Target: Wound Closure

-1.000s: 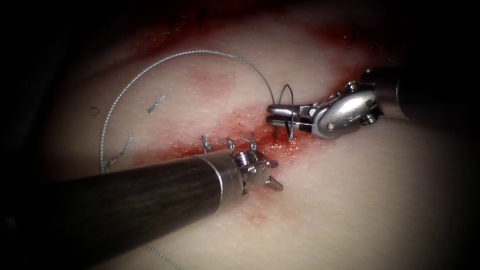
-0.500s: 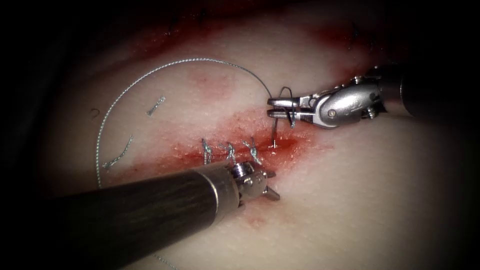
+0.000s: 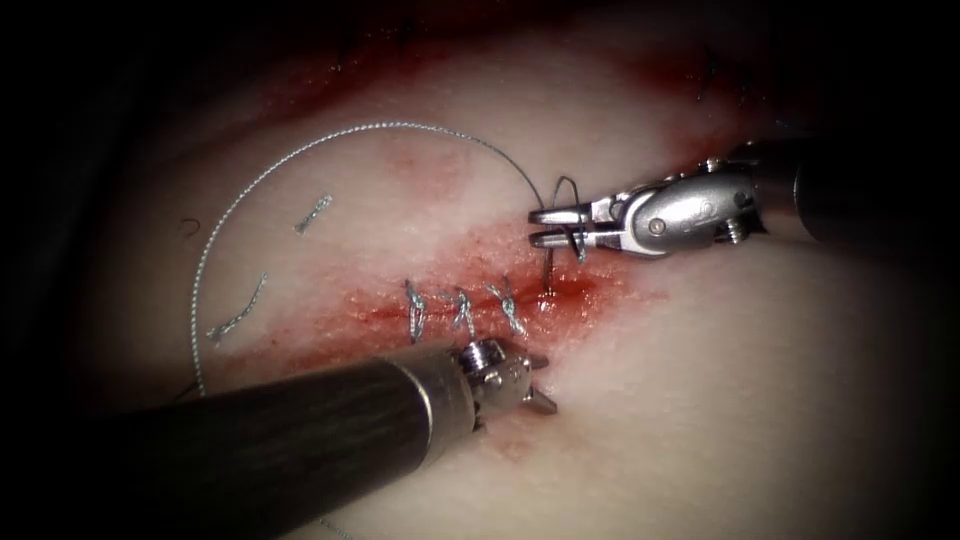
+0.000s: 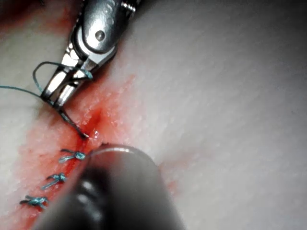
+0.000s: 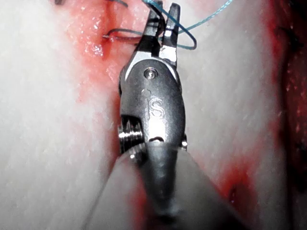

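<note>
My right tool (image 3: 545,226) reaches in over the cut (image 3: 560,290) and has thread looped around its slightly open jaws. The thread goes into the tissue (image 3: 700,380) at the cut, just right of the three stitches (image 3: 460,308). The right wrist view shows the same thread (image 5: 125,32) running from the right tool (image 5: 162,18) into the red patch. Thread (image 3: 400,126) arcs from the right tool's jaws far out to the left. My left tool (image 3: 538,384) hangs open below the stitches and holds nothing.
Two cut thread ends (image 3: 312,211) (image 3: 238,311) lie on the tissue left of the cut. Red fluid (image 3: 480,260) stains the tissue around the stitches. In the left wrist view the left shaft (image 4: 120,191) sits close beside the stitches (image 4: 72,155) and the thread.
The right tool moved only a little. The left tool drew back downward, away from the stitches.
</note>
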Controlling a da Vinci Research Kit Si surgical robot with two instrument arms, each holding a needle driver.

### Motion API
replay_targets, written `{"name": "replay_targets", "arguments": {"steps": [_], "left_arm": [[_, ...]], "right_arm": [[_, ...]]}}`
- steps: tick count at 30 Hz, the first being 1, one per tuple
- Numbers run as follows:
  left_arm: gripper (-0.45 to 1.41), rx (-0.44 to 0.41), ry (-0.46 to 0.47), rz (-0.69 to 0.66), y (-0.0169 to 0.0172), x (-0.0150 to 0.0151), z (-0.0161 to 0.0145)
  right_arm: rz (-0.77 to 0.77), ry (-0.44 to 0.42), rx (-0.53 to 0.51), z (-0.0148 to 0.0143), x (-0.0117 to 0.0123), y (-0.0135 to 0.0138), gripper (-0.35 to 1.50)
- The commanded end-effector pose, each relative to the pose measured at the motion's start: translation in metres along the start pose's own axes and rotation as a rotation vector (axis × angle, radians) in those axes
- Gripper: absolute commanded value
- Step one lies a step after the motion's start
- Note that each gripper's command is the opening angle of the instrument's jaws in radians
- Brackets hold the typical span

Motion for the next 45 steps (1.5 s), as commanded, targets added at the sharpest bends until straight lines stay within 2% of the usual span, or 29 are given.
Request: {"name": "replay_targets", "arguments": {"steps": [1,16,26,30,36,45], "left_arm": [[0.61,-0.001,0.001,0.000,0.0001,0.0002,0.0010],[0.64,-0.009,-0.020,-0.004,-0.0002,-0.0009,0.0028],[0.64,-0.016,-0.021,-0.008,0.0000,-0.0011,0.0029],[0.64,-0.017,-0.024,-0.007,0.0000,-0.0012,0.0028],[0.64,-0.020,-0.024,-0.004,0.0002,-0.0014,0.0026],[0.62,-0.031,-0.022,-0.003,0.0001,-0.0019,0.0020]], "right_arm": [[0.003,0.001,0.001,0.0009,-0.0004,-0.0001,-0.35],[0.191,-0.024,0.027,0.0013,-0.0009,0.0006,-0.35],[0.384,-0.038,0.025,0.0016,-0.0018,0.0008,-0.35],[0.536,-0.031,0.063,0.0019,-0.0023,0.0003,-0.35],[0.636,-0.026,0.112,0.0023,-0.0027,-0.0002,-0.35],[0.882,-0.037,0.171,0.0025,-0.0033,-0.0019,-0.35]]}}
